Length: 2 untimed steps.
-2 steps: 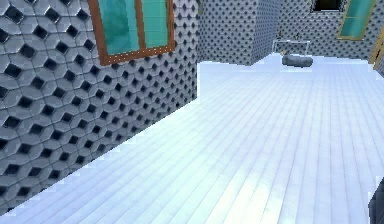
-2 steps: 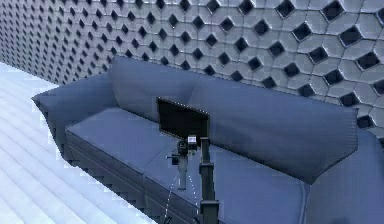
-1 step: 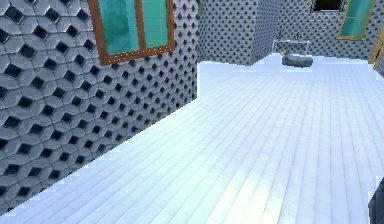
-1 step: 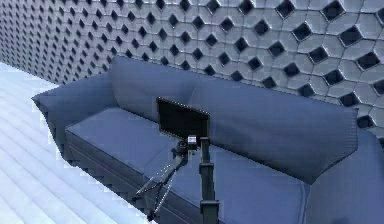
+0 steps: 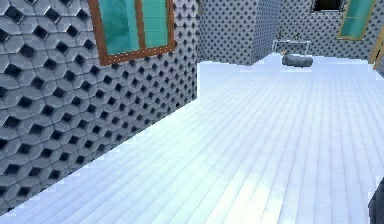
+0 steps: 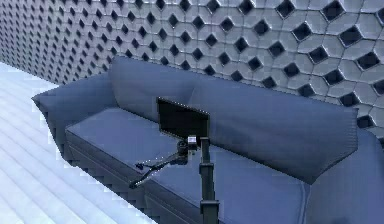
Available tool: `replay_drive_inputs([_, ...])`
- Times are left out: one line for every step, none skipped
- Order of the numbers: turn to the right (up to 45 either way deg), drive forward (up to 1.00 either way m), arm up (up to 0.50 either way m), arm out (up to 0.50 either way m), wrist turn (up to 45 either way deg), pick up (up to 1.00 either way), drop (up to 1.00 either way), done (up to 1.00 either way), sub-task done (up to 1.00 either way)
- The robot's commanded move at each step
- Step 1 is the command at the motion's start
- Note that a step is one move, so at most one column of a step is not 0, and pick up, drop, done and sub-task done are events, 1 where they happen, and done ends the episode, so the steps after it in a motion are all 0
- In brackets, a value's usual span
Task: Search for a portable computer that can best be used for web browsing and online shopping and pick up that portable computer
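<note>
the sofa (image 6: 250,130) is cut off by the arm side view's right edge. the arm (image 6: 206,185) hides the lower edge of the laptop (image 6: 180,118) on it; whether the fingers (image 6: 150,174) hold anything, i cannot tell. far in the forward view, a grey thing (image 5: 297,60) is too small to name.

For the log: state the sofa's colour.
Slate blue sofa, clearest in the arm side view.

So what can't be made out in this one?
Arm side view: whether the gripper holds anything; the sofa seat lies behind it.
Arm side view: the base of the dark laptop-like screen, behind the arm.
Forward view: the small grey thing far across the floor, too small to name.
</note>
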Motion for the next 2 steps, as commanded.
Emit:
replay_drive_inputs([0.0, 0.0, 0.0, 0.0, 45.0, 0.0, 0.0, 0.0, 0.0])
replay_drive_inputs([0.0, 0.0, 0.0, 0.0, 36.0, 0.0, 0.0, 0.0, 0.0])
